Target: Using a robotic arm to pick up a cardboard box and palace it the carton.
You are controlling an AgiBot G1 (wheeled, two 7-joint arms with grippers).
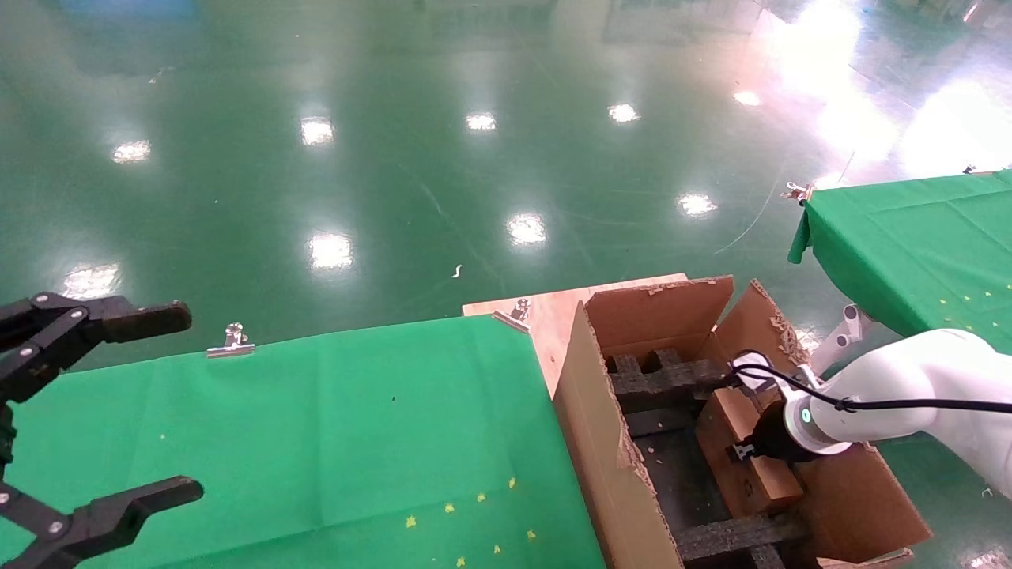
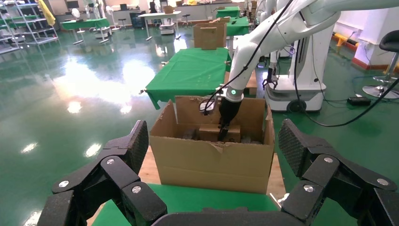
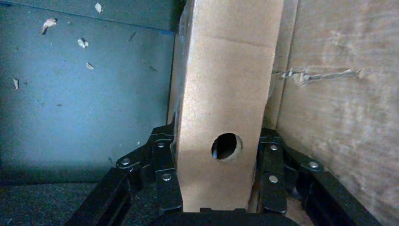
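The white robotic arm (image 1: 909, 395) reaches down into the large open carton (image 1: 601, 411), which has torn flap edges. My right gripper (image 1: 751, 450) is opening around the small cardboard box (image 1: 723, 423) inside the carton, next to the right wall. In the right wrist view the box (image 3: 221, 84) shows a round hole, with black fingers (image 3: 164, 169) against both its sides and the carton wall (image 3: 339, 94) beside it. The left wrist view shows the carton (image 2: 211, 160) with the box (image 2: 209, 132) inside. My left gripper (image 1: 186, 403) is open and empty over the green table at the far left.
Black foam inserts (image 1: 664, 379) cross the carton's inside. The carton stands on a wooden board (image 1: 553, 316) beside the green-covered table (image 1: 316, 435), whose cloth is held by metal clips (image 1: 231, 341). A second green table (image 1: 909, 253) stands at the right. A glossy green floor lies beyond.
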